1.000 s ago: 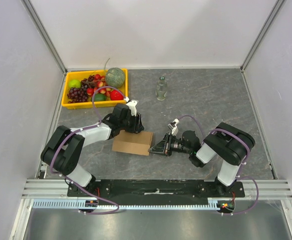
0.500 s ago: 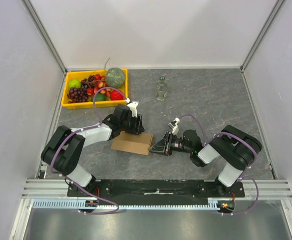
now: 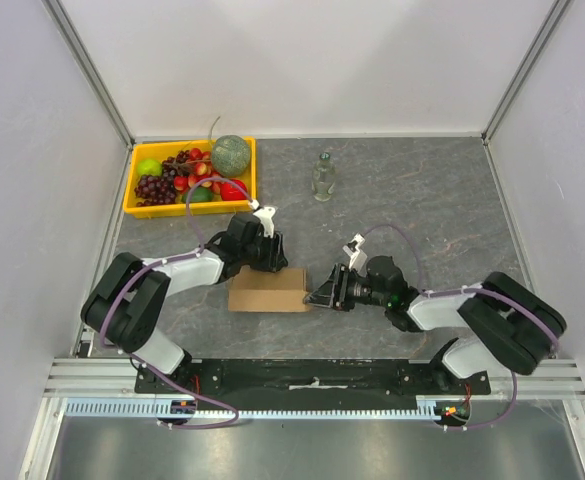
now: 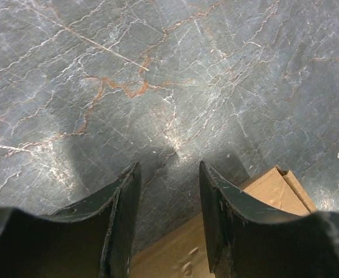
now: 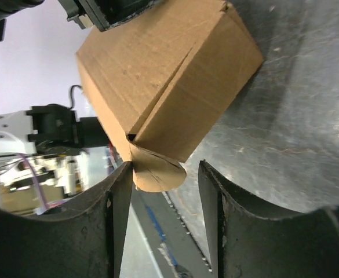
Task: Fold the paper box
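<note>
The paper box [image 3: 267, 291] is a small brown cardboard box, folded up and lying on the dark stone table between my two arms. My left gripper [image 3: 273, 262] is open over the box's far edge; in the left wrist view its fingers [image 4: 169, 174] straddle bare table with the box [image 4: 268, 191] below them. My right gripper [image 3: 322, 293] is at the box's right end. In the right wrist view its jaws [image 5: 164, 168] are open around a rounded tab [image 5: 157, 172] of the box [image 5: 175, 75]. The tab touches one finger and is not clamped.
A yellow tray [image 3: 130, 208] filled with fruit stands at the back left. A small glass bottle [image 3: 322, 177] stands at the back centre. White walls close in the table on three sides.
My right gripper has opened and no longer pinches the tab. The box has turned slightly and now lies squarer to the table's front edge. The right arm's elbow swung right.
</note>
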### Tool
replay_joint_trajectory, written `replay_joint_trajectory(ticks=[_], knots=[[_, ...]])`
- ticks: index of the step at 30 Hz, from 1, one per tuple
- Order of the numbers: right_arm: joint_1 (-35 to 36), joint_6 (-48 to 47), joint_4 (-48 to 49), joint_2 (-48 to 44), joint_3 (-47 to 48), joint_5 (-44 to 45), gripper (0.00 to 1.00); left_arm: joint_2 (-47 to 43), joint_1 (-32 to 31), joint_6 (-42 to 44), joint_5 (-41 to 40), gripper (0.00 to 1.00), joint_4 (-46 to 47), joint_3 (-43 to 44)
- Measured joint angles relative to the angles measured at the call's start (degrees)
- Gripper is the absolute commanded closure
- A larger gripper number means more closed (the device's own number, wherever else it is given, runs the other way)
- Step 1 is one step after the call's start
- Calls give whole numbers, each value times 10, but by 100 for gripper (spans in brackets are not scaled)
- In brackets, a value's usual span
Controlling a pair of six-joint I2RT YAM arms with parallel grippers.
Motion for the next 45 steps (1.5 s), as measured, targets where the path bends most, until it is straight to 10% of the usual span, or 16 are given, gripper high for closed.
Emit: replay_joint_trajectory(ticks=[15, 27, 31, 45], knots=[[-3, -165, -281, -123, 35, 114, 34, -52, 0, -18, -68, 47, -45, -18], [-3, -238, -294, -124, 40, 118, 32, -392, 0, -149, -224, 65, -162, -89], [-3, -255, -306, -124, 59, 148, 38, -475, -3, -222, -261, 98, -258, -123], [-3, -343, -418, 10, 268, 283, 77, -483, -52, -385, -336, 98, -502, -125]])
